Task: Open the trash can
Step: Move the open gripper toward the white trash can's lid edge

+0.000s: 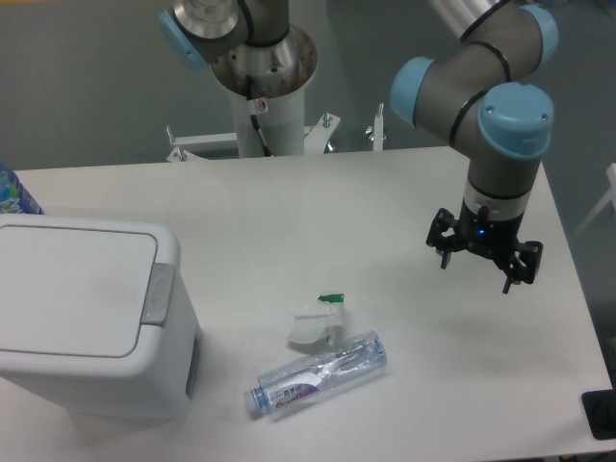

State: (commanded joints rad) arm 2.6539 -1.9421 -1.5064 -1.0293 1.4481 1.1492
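Observation:
The trash can (91, 318) is a large white boxy bin at the left front of the table, its flat lid closed. A grey push-button tab (159, 293) sits at the lid's right rim. My gripper (474, 275) hangs over the right side of the table, far to the right of the bin, pointing down. Its fingers are spread apart and hold nothing.
A clear plastic bottle (318, 373) lies on its side near the front middle. A crumpled white paper with a green bit (318, 320) lies just behind it. A blue-labelled bottle (13, 195) peeks in at the left edge behind the bin. The arm's base column (265, 91) stands at the back.

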